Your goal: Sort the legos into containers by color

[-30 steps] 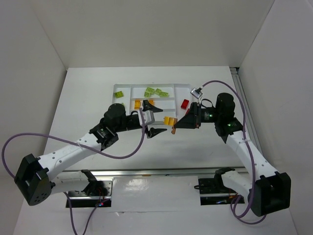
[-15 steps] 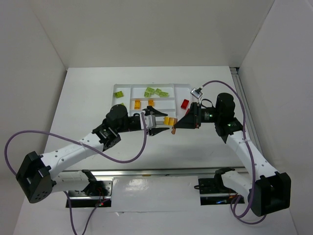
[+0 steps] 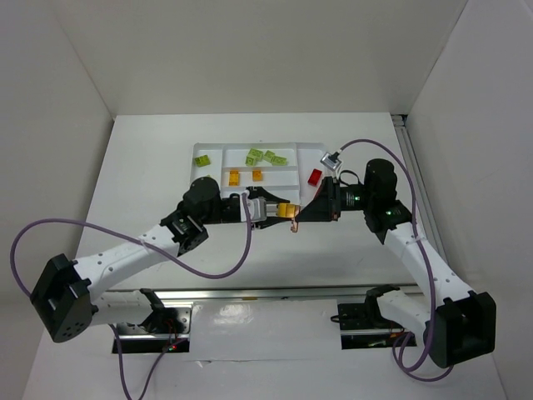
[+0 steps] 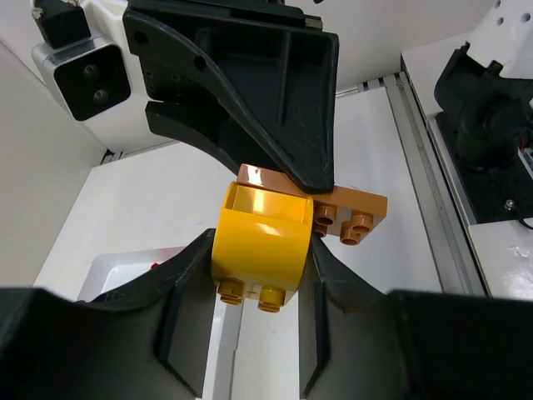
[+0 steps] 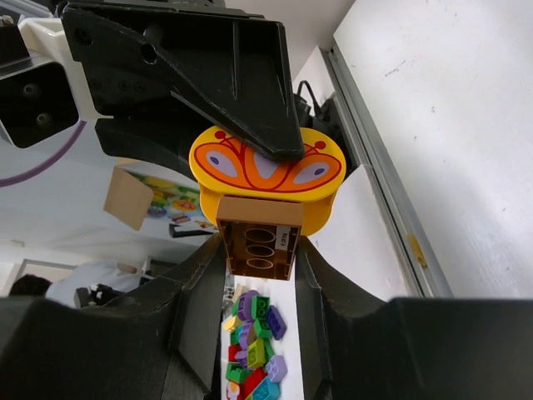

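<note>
Above the table in front of the white tray (image 3: 293, 185), my two grippers meet tip to tip. My left gripper (image 3: 281, 210) (image 4: 260, 254) is shut on a yellow rounded brick (image 3: 287, 209) (image 4: 260, 242), which bears an orange butterfly print (image 5: 266, 167). A brown brick (image 4: 354, 215) (image 5: 256, 242) is stuck to it, and my right gripper (image 3: 298, 218) (image 5: 260, 250) is shut on that. In the tray lie green legos (image 3: 265, 156), one more green (image 3: 202, 161), two orange (image 3: 235, 177) and a red (image 3: 315, 177).
White walls enclose the table on the left, back and right. A metal rail (image 3: 408, 167) runs along the right edge. A heap of mixed coloured bricks (image 5: 258, 350) shows between my right jaws in the right wrist view.
My left gripper moved right from the tray's front to the right gripper and closed its jaws on the yellow brick. The right arm barely moved, keeping the brown brick.
</note>
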Robot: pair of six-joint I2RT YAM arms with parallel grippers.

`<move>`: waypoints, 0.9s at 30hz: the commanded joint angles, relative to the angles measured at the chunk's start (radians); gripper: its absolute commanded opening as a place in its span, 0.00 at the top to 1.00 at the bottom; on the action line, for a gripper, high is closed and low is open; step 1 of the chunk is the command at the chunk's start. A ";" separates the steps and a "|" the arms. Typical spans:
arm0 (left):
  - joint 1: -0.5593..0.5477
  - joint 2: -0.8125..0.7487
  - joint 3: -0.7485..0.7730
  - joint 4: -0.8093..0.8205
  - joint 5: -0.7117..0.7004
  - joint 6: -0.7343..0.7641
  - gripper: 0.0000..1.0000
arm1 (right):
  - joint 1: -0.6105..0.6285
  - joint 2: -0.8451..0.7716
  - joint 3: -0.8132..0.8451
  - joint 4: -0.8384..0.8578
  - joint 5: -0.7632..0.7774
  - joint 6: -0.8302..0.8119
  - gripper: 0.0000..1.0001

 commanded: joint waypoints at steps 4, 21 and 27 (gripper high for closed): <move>-0.010 0.000 0.051 0.020 0.030 0.029 1.00 | 0.011 -0.003 0.029 -0.033 0.010 -0.068 0.93; 0.114 -0.131 -0.063 -0.110 -0.082 -0.009 1.00 | -0.109 0.001 0.070 -0.171 0.042 -0.191 0.95; 0.174 0.128 0.176 -0.245 -0.392 -0.370 1.00 | -0.109 0.047 0.148 -0.251 0.306 -0.242 0.95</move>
